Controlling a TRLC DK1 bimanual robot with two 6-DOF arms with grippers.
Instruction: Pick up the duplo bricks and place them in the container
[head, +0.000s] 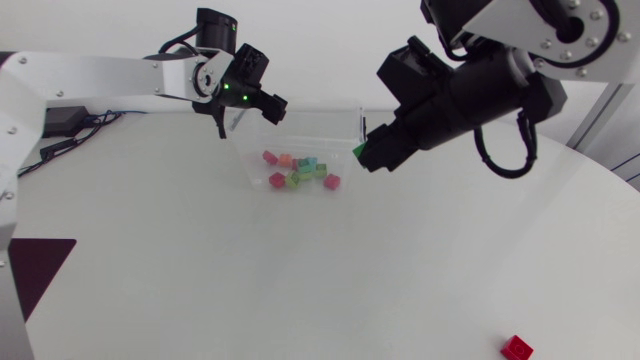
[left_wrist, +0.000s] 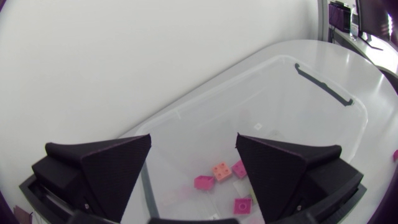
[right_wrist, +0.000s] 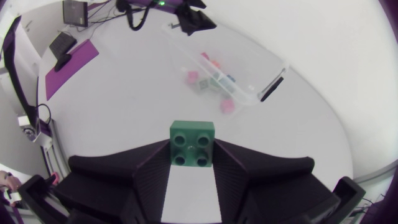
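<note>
A clear plastic container (head: 340, 125) stands at the back middle of the table and holds several duplo bricks (head: 300, 172) in red, orange, green and pink. My left gripper (head: 250, 108) hangs open over the container's left end. In the left wrist view its fingers (left_wrist: 106, 168) stand wide apart with nothing between them, and an orange brick (left_wrist: 221, 171) and pink bricks (left_wrist: 203, 182) lie in the container (left_wrist: 323, 84) below. My right gripper (head: 368, 152) is shut on a green brick (head: 358, 150) just right of the container. This green brick (right_wrist: 192, 144) sits between its fingers (right_wrist: 149, 168).
One red brick (head: 517, 347) lies alone near the table's front right edge. The container (right_wrist: 264, 87) has a dark handle at its near end in the right wrist view, with my left gripper (right_wrist: 193, 18) beyond it.
</note>
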